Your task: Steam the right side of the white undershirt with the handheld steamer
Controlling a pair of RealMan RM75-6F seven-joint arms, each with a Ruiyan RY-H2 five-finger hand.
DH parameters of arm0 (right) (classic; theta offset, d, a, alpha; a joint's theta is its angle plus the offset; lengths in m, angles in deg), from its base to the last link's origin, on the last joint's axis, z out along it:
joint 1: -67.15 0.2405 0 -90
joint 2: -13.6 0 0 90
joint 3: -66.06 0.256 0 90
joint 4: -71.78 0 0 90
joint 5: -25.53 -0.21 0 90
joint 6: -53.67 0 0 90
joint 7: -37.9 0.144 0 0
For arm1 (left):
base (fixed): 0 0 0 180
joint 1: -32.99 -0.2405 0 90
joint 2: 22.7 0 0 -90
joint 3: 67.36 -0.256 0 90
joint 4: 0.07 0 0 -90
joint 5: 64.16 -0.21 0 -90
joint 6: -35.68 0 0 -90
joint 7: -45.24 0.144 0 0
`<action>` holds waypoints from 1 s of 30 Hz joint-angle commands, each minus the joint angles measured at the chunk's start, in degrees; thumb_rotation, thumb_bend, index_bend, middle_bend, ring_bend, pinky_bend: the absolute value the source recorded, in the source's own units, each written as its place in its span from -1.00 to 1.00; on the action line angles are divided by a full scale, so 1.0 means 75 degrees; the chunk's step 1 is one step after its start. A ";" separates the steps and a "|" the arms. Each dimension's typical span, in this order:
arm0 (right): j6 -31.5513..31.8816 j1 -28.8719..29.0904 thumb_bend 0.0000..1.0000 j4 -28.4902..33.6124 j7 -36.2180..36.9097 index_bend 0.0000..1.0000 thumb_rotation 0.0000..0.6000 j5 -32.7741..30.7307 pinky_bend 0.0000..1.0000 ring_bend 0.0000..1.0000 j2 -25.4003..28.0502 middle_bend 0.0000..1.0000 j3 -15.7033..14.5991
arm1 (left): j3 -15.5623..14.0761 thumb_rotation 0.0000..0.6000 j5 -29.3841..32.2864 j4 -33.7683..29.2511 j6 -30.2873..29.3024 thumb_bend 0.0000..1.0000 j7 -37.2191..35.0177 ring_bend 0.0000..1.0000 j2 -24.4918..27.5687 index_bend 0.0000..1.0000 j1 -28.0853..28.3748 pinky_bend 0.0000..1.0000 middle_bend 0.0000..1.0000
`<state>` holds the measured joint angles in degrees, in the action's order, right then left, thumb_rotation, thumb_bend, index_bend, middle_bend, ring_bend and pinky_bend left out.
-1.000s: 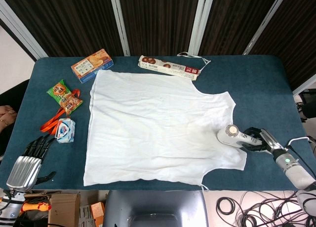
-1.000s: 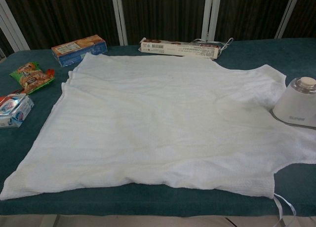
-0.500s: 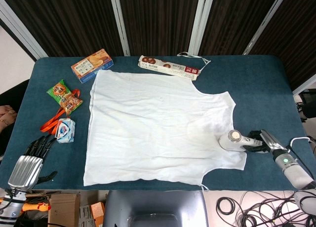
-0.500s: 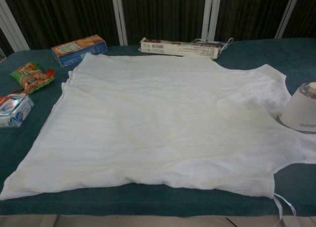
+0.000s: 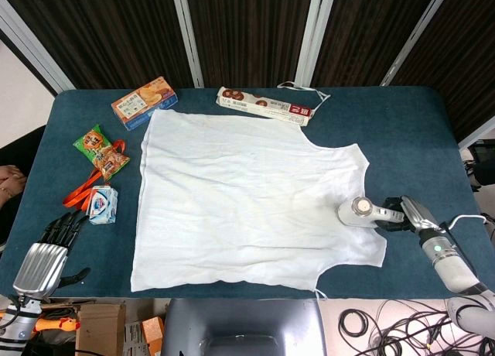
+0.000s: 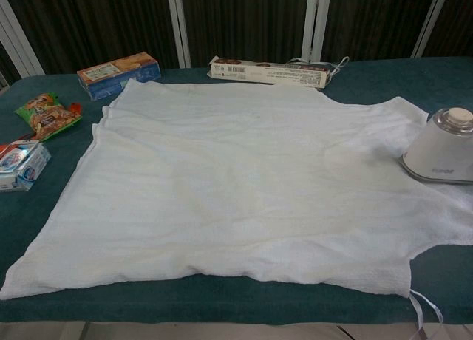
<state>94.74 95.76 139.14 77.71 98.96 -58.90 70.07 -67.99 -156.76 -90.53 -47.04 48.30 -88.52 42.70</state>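
Dark teal tabletop (image 5: 402, 124) fills both views, backed by dark panels with pale uprights.

Nearest, at the front left corner, the left hand (image 5: 48, 255) rests idle with its fingers apart and nothing in them. At the front right, the right hand (image 5: 396, 215) grips the handle of the steamer (image 5: 357, 211), fingers wrapped round it. The steamer's head sits on the right edge of the undershirt (image 5: 240, 193), at the neckline between the straps, touching the cloth. The undershirt lies flat across the middle of the tabletop, hem to the left, straps toward the right.

Progress, as I judge it: steaming of the right side is under way, since the steamer is on that side and in hand. How much of that side has been covered cannot be told; the cloth there shows soft creases, so passes along the edge likely remain.

Count: one undershirt, one steamer. Left of the undershirt, one small blue-white pack (image 5: 102, 203), one orange lanyard (image 5: 85, 189), one snack bag (image 5: 101, 150). Farther back, one biscuit box (image 5: 144, 102) and one long cookie box (image 5: 265, 105).
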 commanded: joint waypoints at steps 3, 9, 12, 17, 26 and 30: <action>0.0615 -0.0153 0.29 -0.0014 0.0408 1.00 1.00 0.0025 1.00 0.93 -0.0265 0.87 0.0402 | 0.0001 1.00 -0.0013 0.0010 -0.0046 -0.98 -0.0039 -0.99 0.0012 -1.00 -0.0016 -0.74 -1.00; 0.0722 0.0033 0.34 0.0088 0.0692 1.00 1.00 0.0054 1.00 0.94 -0.0288 0.89 0.0768 | 0.0007 1.00 -0.0014 0.0012 -0.0055 -0.98 -0.0072 -0.99 0.0022 -1.00 -0.0013 -0.74 -1.00; 0.0238 0.0511 0.35 0.0359 0.0162 1.00 1.00 -0.0043 1.00 0.95 -0.0207 0.90 0.0951 | 0.0018 1.00 -0.0006 0.0020 -0.0044 -0.98 -0.0066 -0.99 0.0012 -1.00 0.0000 -0.74 -1.00; -0.0796 0.1214 0.36 0.0683 -0.0648 1.00 1.00 -0.0671 1.00 0.95 -0.0168 0.90 0.1192 | 0.0017 1.00 -0.0013 0.0034 -0.0040 -0.98 -0.0052 -0.99 -0.0002 -1.00 0.0008 -0.74 -1.00; -0.1518 0.2408 0.37 0.0589 -0.2550 1.00 1.00 -0.2132 1.00 0.95 -0.0833 0.90 0.1331 | 0.0034 1.00 0.0046 0.0044 0.0006 -0.98 -0.0013 -0.99 -0.0019 -1.00 0.0026 -0.74 -1.00; -0.1621 0.2809 0.37 0.0467 -0.3304 1.00 1.00 -0.3039 1.00 0.95 -0.1242 0.90 0.1181 | 0.0023 1.00 0.0025 0.0054 0.0016 -0.98 -0.0008 -0.99 -0.0020 -1.00 0.0037 -0.74 -1.00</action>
<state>83.47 114.19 143.37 56.94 80.34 -65.67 79.65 -67.82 -156.58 -90.13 -46.92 48.24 -88.67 42.97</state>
